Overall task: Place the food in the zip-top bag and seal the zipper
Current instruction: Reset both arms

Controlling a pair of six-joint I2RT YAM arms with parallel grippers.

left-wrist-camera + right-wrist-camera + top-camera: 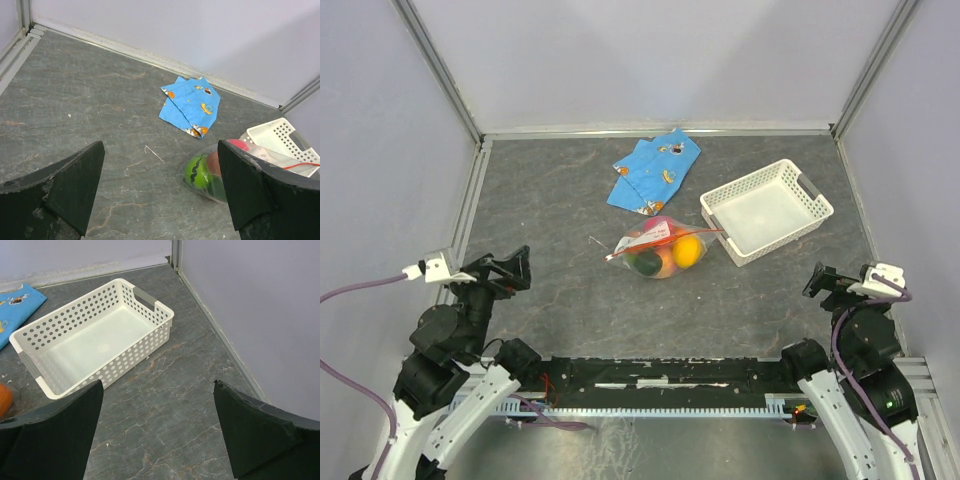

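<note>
Left gripper (pixel 508 268) and right gripper (pixel 823 280) fingers stand wide apart, empty. The zip-top bag (pixel 660 250), food (pixel 686 251) inside, lies well ahead, between them. Filling looks done; next comes checking the zipper (pixel 665 240) is fully shut

Left arm (pixel 450 340) at 7 o'clock, right arm (pixel 868 350) at 5: black joints, white lower links. White camera block (pixel 437 266) on each wrist, purple-grey cable (pixel 360 288) off it. Left end effector (pixel 510 268) fingers (pixel 65 190): matte black wedges, scuffed edges. Black rail (pixel 660 378) joins the bases, white patches along it.
</note>
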